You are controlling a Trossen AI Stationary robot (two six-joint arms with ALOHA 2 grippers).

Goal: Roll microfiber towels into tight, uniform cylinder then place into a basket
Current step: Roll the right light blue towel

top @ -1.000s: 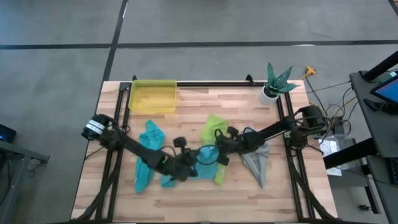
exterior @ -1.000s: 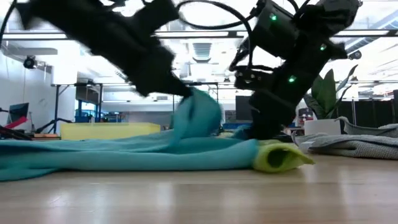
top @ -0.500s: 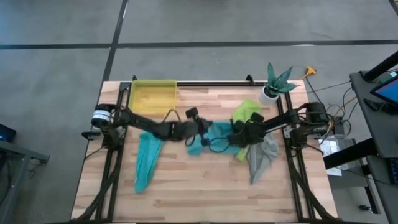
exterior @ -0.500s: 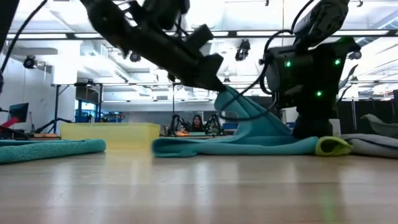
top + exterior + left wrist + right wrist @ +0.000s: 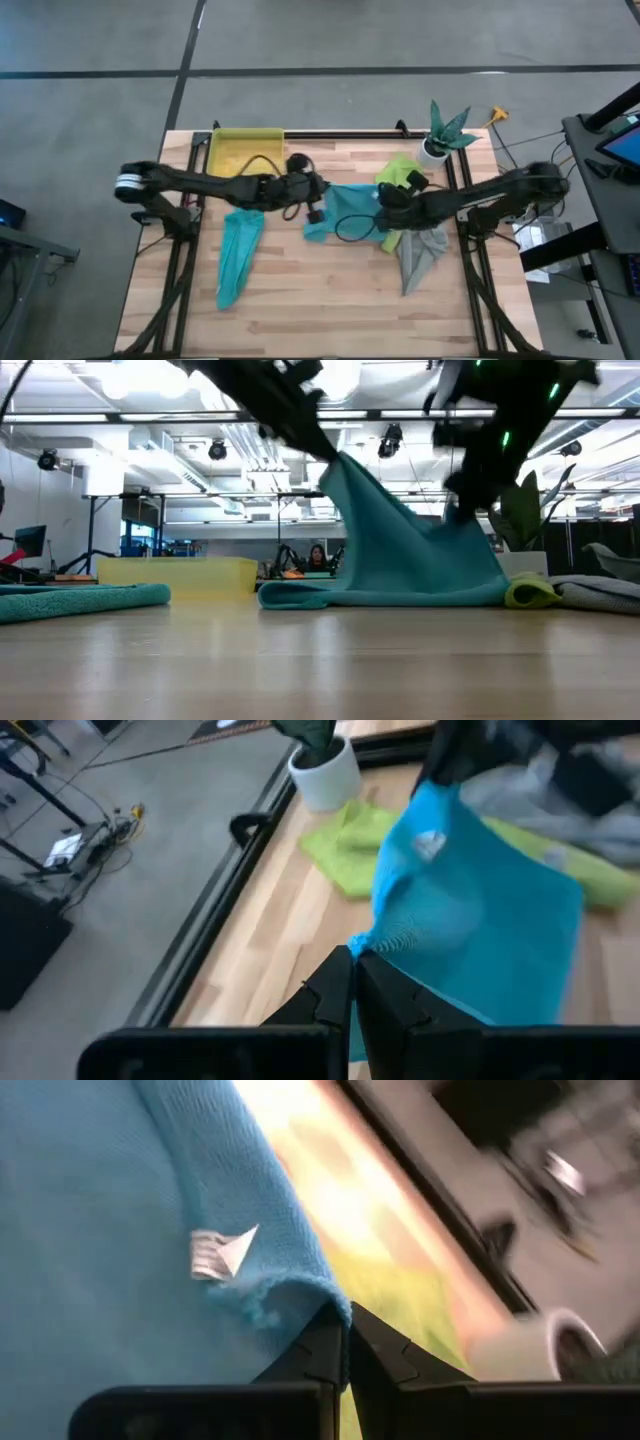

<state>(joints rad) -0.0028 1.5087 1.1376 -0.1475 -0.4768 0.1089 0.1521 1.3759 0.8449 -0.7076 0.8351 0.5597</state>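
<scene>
Jaws of both grippers, left point(image 5: 318, 203) and right point(image 5: 384, 205), pinch opposite corners of the light blue towel point(image 5: 345, 210), apparently lifted above the desk point(image 5: 320, 290).

One camera looks straight down on the whole bench point(image 5: 300, 300); another sits at bench-top level facing the room. Both wrist cameras press close on the light blue towel point(image 5: 480, 930), which all four share.

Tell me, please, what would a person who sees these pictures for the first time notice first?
Most striking is the light blue towel, lifted like a tent above the middle of the table, one corner pinched in the left claw and another in the right claw. Next come the teal towel lying flat near the left edge, and the yellow basket at the far left corner.
</scene>
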